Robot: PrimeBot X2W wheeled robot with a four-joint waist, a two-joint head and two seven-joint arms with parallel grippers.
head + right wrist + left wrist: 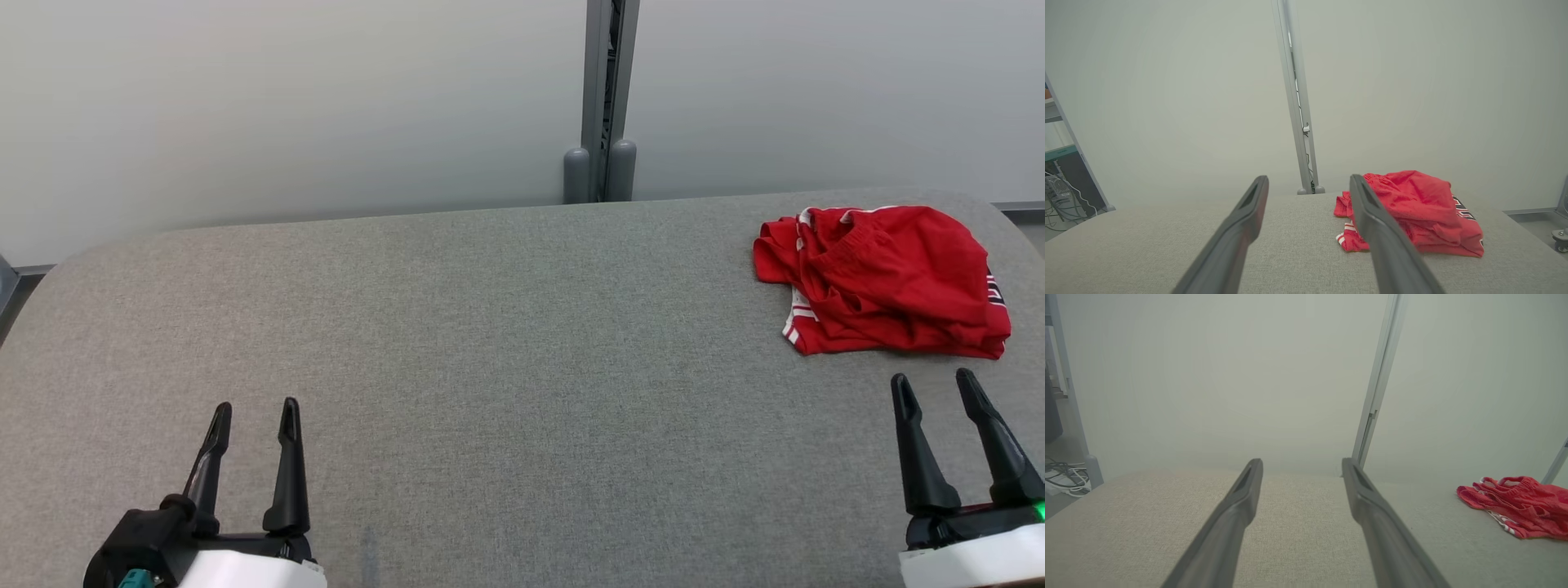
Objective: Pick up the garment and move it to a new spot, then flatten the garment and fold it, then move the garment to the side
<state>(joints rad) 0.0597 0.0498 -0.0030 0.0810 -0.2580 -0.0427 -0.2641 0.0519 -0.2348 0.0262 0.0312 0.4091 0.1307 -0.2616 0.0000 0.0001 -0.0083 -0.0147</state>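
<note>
The garment (886, 282) is a crumpled red piece with white stripes and dark lettering, lying in a heap at the far right of the grey table (490, 327). My right gripper (935, 384) stands open just short of it, fingers pointing at its near edge, nothing between them. In the right wrist view the garment (1421, 212) lies ahead and to the right of that open gripper (1308, 181). My left gripper (255, 410) is open at the near left, far from the cloth. From the left wrist the garment (1519, 506) shows at the far right, beyond the open left gripper (1302, 463).
A pale wall runs behind the table with a grey metal post (602, 106) at its middle. Cables (1063, 475) lie on the floor off the table's left end. A caster (1560, 237) stands beyond the right end.
</note>
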